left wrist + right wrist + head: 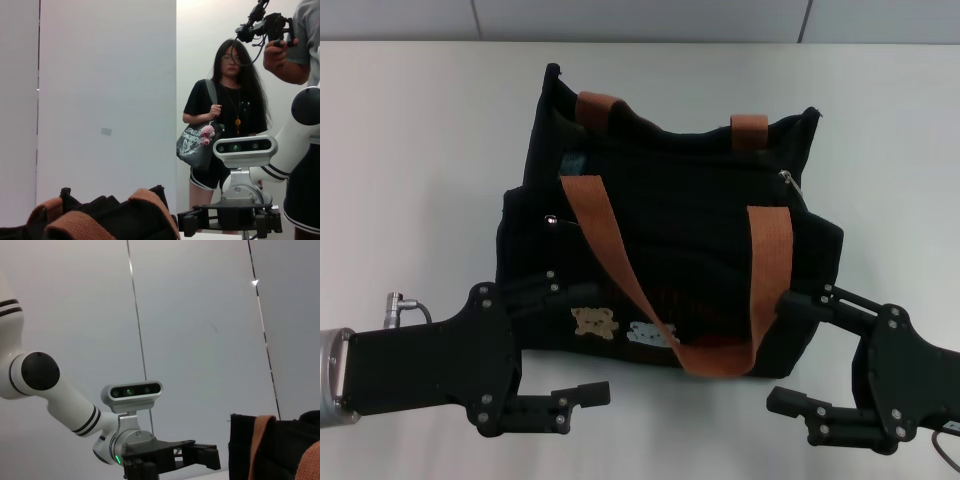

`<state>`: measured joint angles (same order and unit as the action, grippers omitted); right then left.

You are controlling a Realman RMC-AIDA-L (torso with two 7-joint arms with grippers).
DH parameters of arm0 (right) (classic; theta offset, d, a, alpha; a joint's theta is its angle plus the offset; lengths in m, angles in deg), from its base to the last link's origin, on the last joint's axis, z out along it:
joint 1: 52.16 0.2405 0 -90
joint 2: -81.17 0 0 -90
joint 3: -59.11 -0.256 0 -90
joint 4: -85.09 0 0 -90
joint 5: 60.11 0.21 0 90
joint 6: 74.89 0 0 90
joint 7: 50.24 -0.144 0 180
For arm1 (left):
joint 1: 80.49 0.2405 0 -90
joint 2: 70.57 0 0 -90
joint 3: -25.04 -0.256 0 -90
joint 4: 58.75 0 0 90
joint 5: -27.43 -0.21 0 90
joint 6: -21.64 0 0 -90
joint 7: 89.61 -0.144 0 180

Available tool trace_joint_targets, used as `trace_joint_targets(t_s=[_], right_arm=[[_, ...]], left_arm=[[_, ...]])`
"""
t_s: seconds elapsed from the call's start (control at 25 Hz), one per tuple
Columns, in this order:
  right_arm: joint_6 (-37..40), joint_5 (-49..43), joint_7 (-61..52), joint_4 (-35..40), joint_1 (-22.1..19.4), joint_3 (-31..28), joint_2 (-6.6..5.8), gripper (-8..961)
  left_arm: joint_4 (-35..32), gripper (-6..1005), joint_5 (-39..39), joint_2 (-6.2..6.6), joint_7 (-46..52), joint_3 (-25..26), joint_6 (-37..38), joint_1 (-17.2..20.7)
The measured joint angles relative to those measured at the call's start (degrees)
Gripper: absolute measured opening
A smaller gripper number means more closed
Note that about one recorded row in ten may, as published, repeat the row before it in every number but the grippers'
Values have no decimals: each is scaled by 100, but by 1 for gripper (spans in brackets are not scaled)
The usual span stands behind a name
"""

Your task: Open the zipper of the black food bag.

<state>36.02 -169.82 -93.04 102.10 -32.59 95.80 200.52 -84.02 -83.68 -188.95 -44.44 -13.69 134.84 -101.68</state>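
In the middle of the white worktop (pixel 410 150) stands the black food bag (pixel 650 250), a boxy soft fabric tote whose front faces the robot. Along the bag's top runs the zipper (pixel 720 190), a dark line across the fabric, with its long silver pull tab (pixel 790 183) hanging at the bag's right end. A small round silver pull (pixel 551 219) shows at the bag's left side, lower on the front. Two orange-brown webbing straps cross the bag: the front strap (pixel 620 270) droops over the front face in a long loop that covers part of the lettering and lies just beside the bear patches (pixel 620 328), while the rear strap (pixel 665 112) arches behind the zipper line. The front strap's right leg passes just below the pull tab's end of the bag.

The left claw (pixel 565 340) sits at the bag's lower left corner, its fingers spread, the upper finger lying against the front face and the lower one out over bare worktop. The right claw (pixel 792 350) sits at the bag's lower right corner, also spread wide, its upper finger touching the bag's side.

Left, right and behind the bag the worktop is smooth and bare up to a pale wall (pixel 640 18).
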Motion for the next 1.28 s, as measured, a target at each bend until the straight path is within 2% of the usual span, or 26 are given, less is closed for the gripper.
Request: trace_joint_targets(t_s=[1.28], right_arm=[[-159, 38, 142, -12, -4, -5, 16, 847]], left_arm=[[12, 818, 19, -10, -147, 193, 62, 132]])
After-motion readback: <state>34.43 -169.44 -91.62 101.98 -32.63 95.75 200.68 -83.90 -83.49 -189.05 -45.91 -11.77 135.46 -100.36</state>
